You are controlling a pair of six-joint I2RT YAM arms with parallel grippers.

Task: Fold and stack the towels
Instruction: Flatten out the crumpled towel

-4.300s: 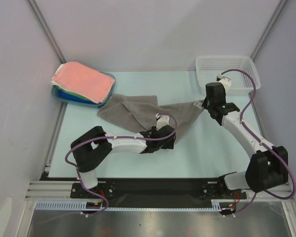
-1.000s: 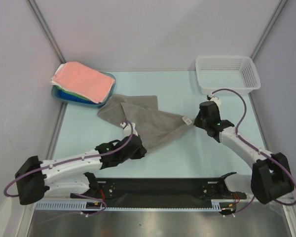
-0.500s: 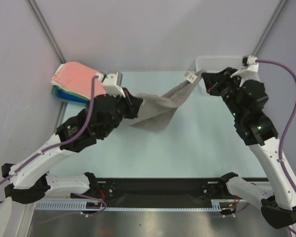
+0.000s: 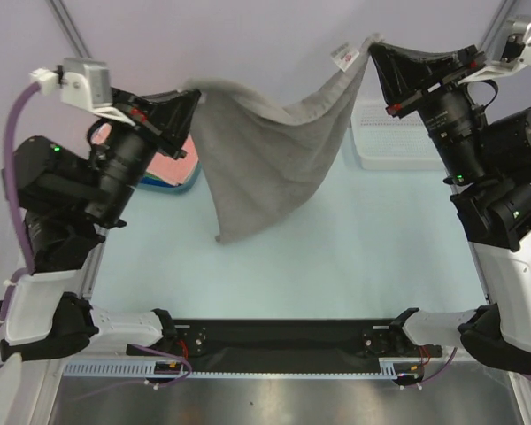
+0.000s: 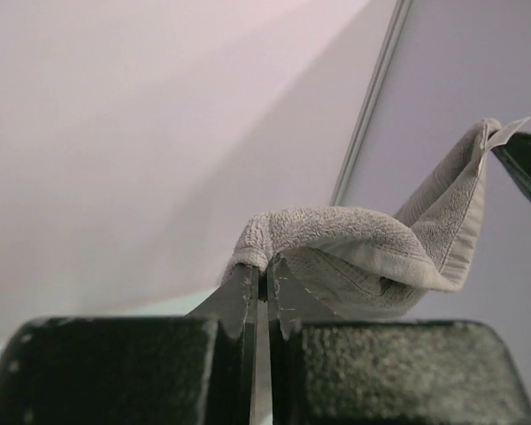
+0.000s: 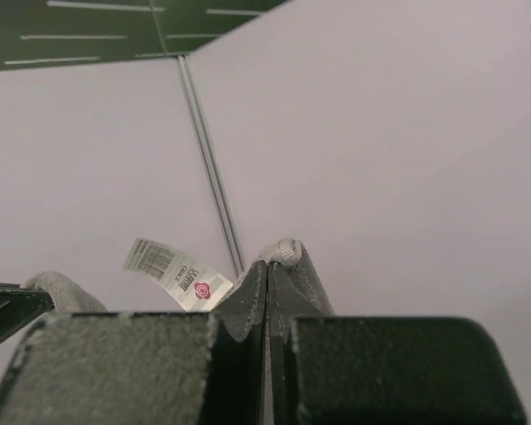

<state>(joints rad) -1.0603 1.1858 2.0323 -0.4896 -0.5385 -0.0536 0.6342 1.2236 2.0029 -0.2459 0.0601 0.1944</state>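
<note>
The grey terry towel (image 4: 257,150) hangs clear above the pale table (image 4: 336,266), its top edge sagging from ten o'clock to two o'clock. The left arm (image 4: 62,204) has its jaws pinched tight on the ten o'clock corner. The right arm (image 4: 504,186) has its jaws clamped on the two o'clock corner beside the white tag (image 4: 342,55). Both arms stand raised, wrists facing inward, equally near the cloth.

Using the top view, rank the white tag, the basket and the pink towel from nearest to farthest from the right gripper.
1. White tag, on the grey towel corner beside the right gripper.
2. Basket, lower, on the right side.
3. Pink towel, far across on the left.
</note>
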